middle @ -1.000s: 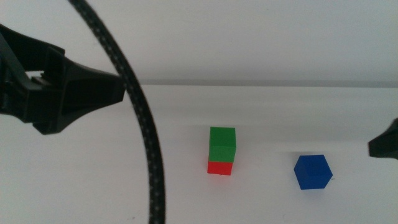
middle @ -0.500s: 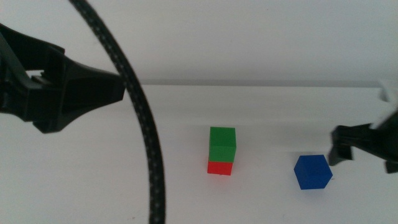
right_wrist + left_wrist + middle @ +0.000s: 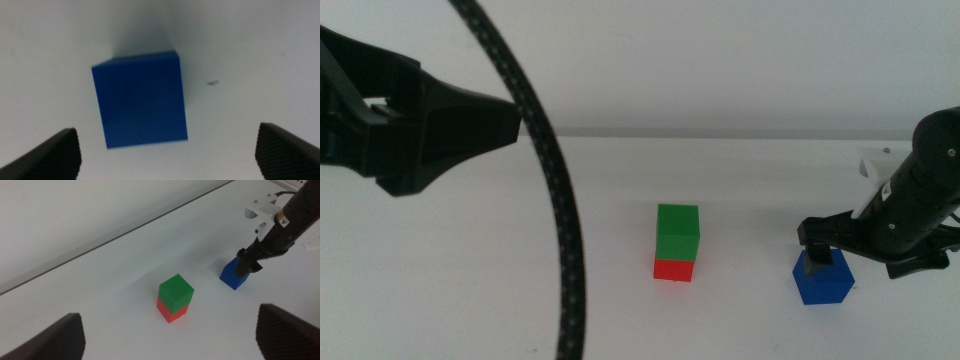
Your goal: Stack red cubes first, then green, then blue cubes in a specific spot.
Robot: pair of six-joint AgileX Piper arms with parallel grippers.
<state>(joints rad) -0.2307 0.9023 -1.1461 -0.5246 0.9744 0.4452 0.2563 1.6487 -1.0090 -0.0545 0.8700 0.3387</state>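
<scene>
Trouble, as I judge it, would come from my right gripper [image 3: 820,262] descending off-centre: a jaw could land on the blue cube [image 3: 825,280] and shove it aside rather than straddle it. Going left to right: my left gripper [image 3: 410,125] waits raised at the far left, jaws spread wide and empty. The green cube [image 3: 678,233] sits squarely on the red cube [image 3: 673,269] mid-table. Right of them, apart, the right gripper hovers over the blue cube, jaws wide, gripping nothing.
</scene>
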